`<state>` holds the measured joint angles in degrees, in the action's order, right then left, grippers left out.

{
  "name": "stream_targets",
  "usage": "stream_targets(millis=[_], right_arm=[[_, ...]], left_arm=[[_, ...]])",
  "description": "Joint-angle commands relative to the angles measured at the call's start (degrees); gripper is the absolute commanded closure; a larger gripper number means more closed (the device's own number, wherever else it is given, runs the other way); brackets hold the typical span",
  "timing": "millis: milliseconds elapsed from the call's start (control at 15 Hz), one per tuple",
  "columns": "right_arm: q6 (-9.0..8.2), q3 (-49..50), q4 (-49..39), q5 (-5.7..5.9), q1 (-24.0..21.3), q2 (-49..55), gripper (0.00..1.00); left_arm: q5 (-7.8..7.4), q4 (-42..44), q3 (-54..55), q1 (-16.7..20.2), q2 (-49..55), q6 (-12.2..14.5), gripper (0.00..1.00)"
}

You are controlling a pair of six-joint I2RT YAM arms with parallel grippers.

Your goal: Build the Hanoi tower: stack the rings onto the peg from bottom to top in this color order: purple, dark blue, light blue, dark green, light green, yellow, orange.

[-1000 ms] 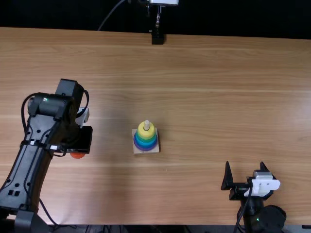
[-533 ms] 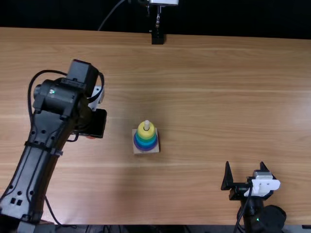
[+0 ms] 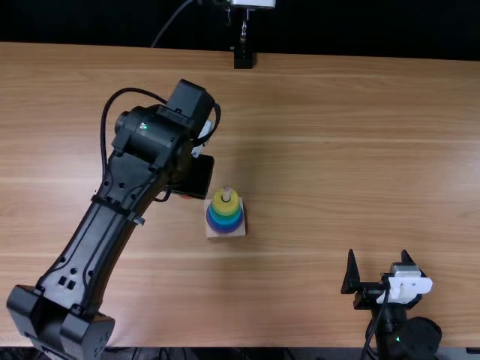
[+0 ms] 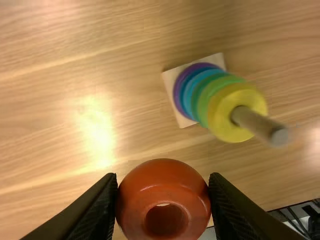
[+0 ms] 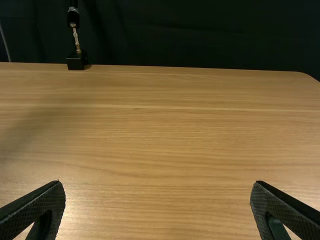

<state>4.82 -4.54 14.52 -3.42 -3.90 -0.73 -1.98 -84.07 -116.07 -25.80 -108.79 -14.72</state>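
Observation:
In the top view my left gripper (image 3: 189,178) hangs just left of and behind the peg's square wooden base (image 3: 226,234); a sliver of the orange ring (image 3: 184,196) peeks out beneath it. The left wrist view has my left gripper (image 4: 164,200) shut on the orange ring (image 4: 165,172), one finger on either side. On the peg (image 4: 260,125) the yellow ring (image 4: 226,112) is uppermost, above green, blue and purple (image 4: 179,90) rings. My right gripper (image 3: 380,271) stands open at the near right; its fingers are wide apart in the right wrist view (image 5: 157,197).
A black stand (image 3: 243,58) is at the table's far edge. The long left arm (image 3: 105,225) stretches over the left part of the wooden table (image 3: 315,150). Dark cloth hangs behind the table.
My left gripper has swung rightward and slightly away from the near edge, carrying the orange ring from the left side to beside the peg. The right arm and the stack have stayed still.

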Motion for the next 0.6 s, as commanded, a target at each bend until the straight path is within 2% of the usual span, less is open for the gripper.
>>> stream_targets(millis=[0, 133, 400, 533], right_arm=[[0.24, 3.6, 4.1, -0.48, -0.4, 0.7, 0.00], [0.24, 3.6, 4.1, -0.48, -0.4, 0.7, 0.00], [0.24, 3.6, 4.1, -0.48, -0.4, 0.7, 0.00], [0.24, 3.6, 4.1, -0.48, -0.4, 0.7, 0.00]], left_arm=[[-0.34, 0.1, -3.3, -1.5, -2.1, -3.5, 1.00], [-0.45, 0.6, -4.8, -3.6, -3.5, -5.6, 1.00], [-0.45, 1.0, -7.4, -6.4, -6.1, -5.7, 1.00], [-0.45, 1.0, -8.1, -6.6, -6.4, -5.7, 1.00]])
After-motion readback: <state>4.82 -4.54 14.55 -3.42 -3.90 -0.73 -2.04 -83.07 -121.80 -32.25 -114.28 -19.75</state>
